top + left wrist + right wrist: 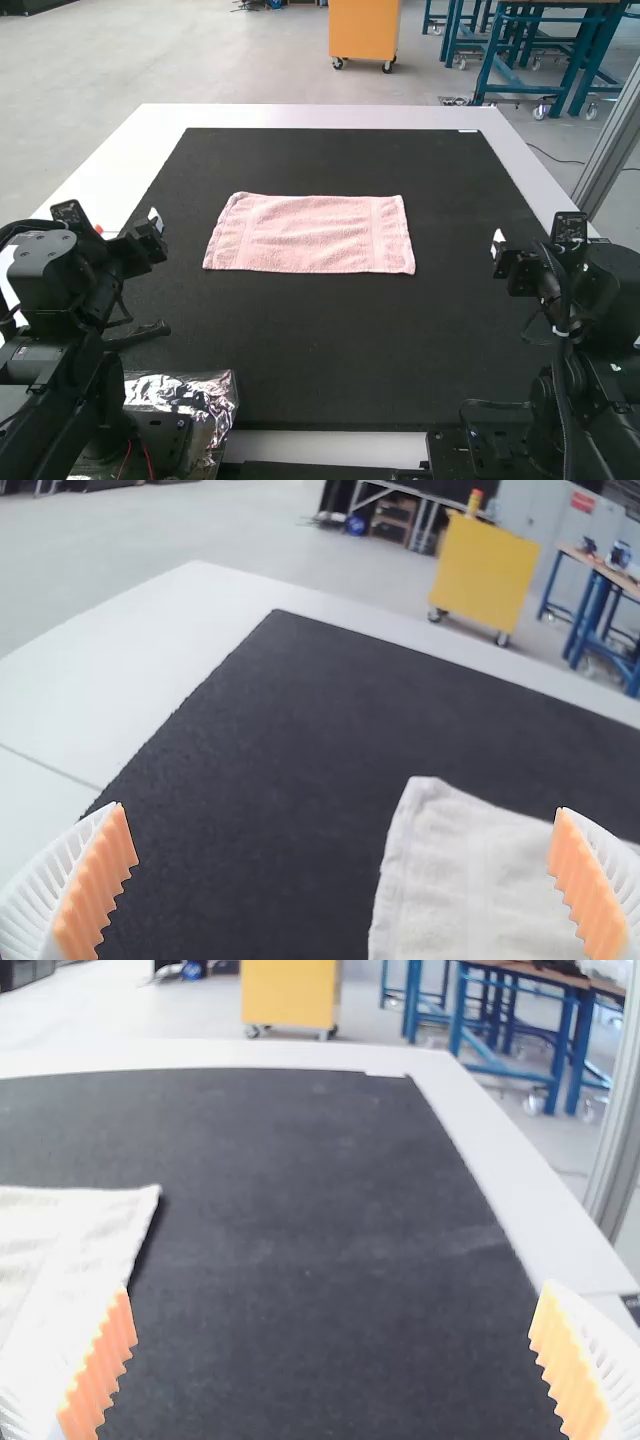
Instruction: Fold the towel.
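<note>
In the high view a pink towel (312, 234) lies flat as a wide rectangle on the black mat; I cannot tell whether it has a fold in it. My left gripper (155, 222) is above the mat's left edge, apart from the towel. On the other side my right gripper (498, 243) is over the mat's right part, also away from the cloth. In the left wrist view the left gripper (340, 880) is open, with the towel (480, 880) beyond it. The right wrist view has the right gripper (335, 1360) open, and a towel corner (110, 1225) in sight.
The black mat (330, 350) covers most of the white table (330, 117). A foil-wrapped block (225, 400) sits beside the left arm's base at the near edge. A metal post (612, 150) stands beyond the table's right side.
</note>
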Tool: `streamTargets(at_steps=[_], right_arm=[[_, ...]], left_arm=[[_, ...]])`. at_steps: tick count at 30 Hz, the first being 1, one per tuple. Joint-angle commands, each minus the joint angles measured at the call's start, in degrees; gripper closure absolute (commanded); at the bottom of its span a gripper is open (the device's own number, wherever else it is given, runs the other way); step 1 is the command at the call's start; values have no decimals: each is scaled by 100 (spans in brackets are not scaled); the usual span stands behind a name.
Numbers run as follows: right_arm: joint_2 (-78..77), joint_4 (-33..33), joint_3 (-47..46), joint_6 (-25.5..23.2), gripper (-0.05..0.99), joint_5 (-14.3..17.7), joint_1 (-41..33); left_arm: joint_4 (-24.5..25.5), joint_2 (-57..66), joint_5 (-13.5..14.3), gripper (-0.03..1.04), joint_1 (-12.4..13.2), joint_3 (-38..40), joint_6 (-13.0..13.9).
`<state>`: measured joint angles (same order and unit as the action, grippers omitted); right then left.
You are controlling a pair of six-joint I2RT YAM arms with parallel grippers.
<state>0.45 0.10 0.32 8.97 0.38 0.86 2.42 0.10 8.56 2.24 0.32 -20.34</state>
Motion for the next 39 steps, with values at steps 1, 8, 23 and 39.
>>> streamTargets(at_steps=[1, 8, 23, 39], right_arm=[[-54, -19, -40, -53, 3, -91, 28], [-45, 227, -40, -62, 2, -65, 28], [-54, 2161, -40, 790, 2, 858, -16], [2161, 2117, 2007, 781, 3, -258, 28]], left_arm=[[-4, -10, -47, 4, 31, -32, -155], [-83, -10, -21, 4, 40, -32, -49], [-2078, -10, 322, 6, -31, -32, 3950], [-1797, 1326, 340, 5, -171, 1761, 3581]])
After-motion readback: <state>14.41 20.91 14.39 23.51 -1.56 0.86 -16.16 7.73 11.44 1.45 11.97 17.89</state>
